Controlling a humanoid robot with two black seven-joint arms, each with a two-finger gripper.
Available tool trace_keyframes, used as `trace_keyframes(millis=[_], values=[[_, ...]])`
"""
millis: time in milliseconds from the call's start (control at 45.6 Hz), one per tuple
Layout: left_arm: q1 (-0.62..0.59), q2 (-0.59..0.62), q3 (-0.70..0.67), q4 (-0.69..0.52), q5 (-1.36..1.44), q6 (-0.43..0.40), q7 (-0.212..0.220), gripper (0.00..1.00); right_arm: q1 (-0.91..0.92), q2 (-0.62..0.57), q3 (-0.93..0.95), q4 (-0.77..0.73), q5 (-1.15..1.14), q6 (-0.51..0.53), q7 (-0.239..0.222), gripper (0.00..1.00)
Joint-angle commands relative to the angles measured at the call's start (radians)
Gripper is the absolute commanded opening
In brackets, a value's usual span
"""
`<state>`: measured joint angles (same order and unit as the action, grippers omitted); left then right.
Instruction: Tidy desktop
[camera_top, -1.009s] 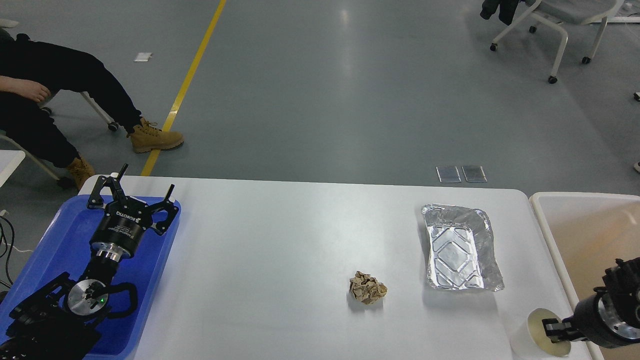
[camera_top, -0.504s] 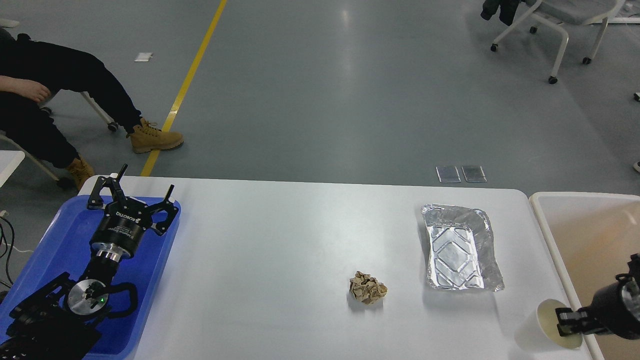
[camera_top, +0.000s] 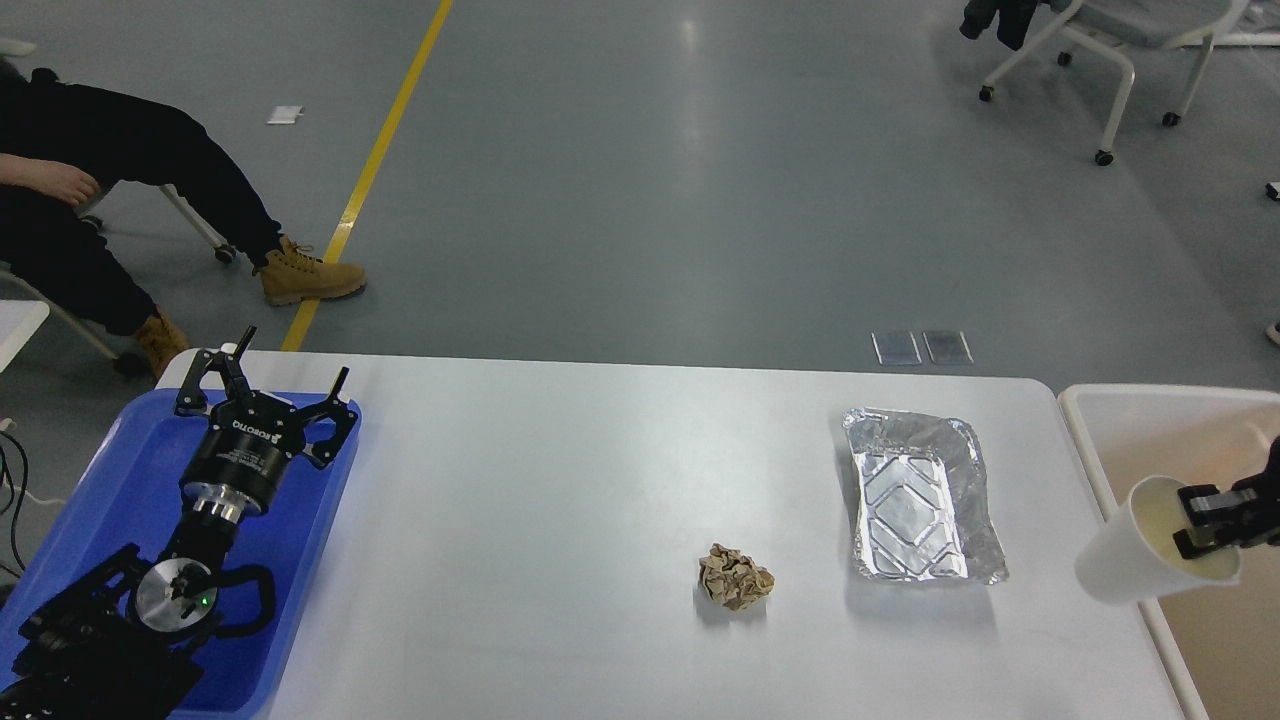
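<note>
The white desktop (camera_top: 560, 500) holds a crumpled brown paper ball (camera_top: 735, 577) near the middle front and an empty foil tray (camera_top: 920, 495) to its right. My right gripper (camera_top: 1205, 520) is shut on the rim of a white paper cup (camera_top: 1130, 550), held tilted in the air over the desktop's right edge, at the rim of the cream bin (camera_top: 1180, 400). My left gripper (camera_top: 265, 385) is open and empty above the blue tray (camera_top: 110, 470) at the left.
A seated person's legs and tan boots (camera_top: 300, 275) are beyond the table's far left corner. An office chair (camera_top: 1110, 60) stands far back right. The grey floor with a yellow line (camera_top: 380, 150) lies behind the table.
My right gripper has lifted the paper cup off the desktop's front right corner and carried it up and to the right, to the bin's rim. The left arm has not moved.
</note>
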<state>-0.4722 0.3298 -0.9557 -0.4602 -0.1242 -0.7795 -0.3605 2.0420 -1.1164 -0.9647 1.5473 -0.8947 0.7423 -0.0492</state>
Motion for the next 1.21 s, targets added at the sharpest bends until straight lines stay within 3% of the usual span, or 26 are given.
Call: trace_keyframes(millis=[0,417,614,855,1009,1184], values=[[0.001,0.000,0.000,0.000,0.000,0.000,0.000,0.99,0.286,0.035,-0.135,-0.001,0.043,0.043,0.002,0.00],[0.001,0.000,0.000,0.000,0.000,0.000,0.000,0.99,0.458,0.070,-0.190,-0.042,0.063,0.043,0.000,0.00],[0.001,0.000,0.000,0.000,0.000,0.000,0.000,0.99,0.469,0.050,-0.178,-0.157,0.105,0.043,-0.001,0.00],[0.001,-0.002,0.000,0.000,0.000,0.000,0.000,0.99,0.411,-0.006,-0.160,-0.415,0.184,0.043,-0.001,0.00],[0.001,0.000,0.000,0.000,0.000,0.002,0.000,0.99,0.252,-0.022,-0.140,-0.521,0.405,-0.168,-0.003,0.00],[0.001,0.000,0.000,0.000,0.000,0.002,-0.001,0.99,-0.001,-0.039,-0.048,-0.543,0.666,-0.536,-0.006,0.00]])
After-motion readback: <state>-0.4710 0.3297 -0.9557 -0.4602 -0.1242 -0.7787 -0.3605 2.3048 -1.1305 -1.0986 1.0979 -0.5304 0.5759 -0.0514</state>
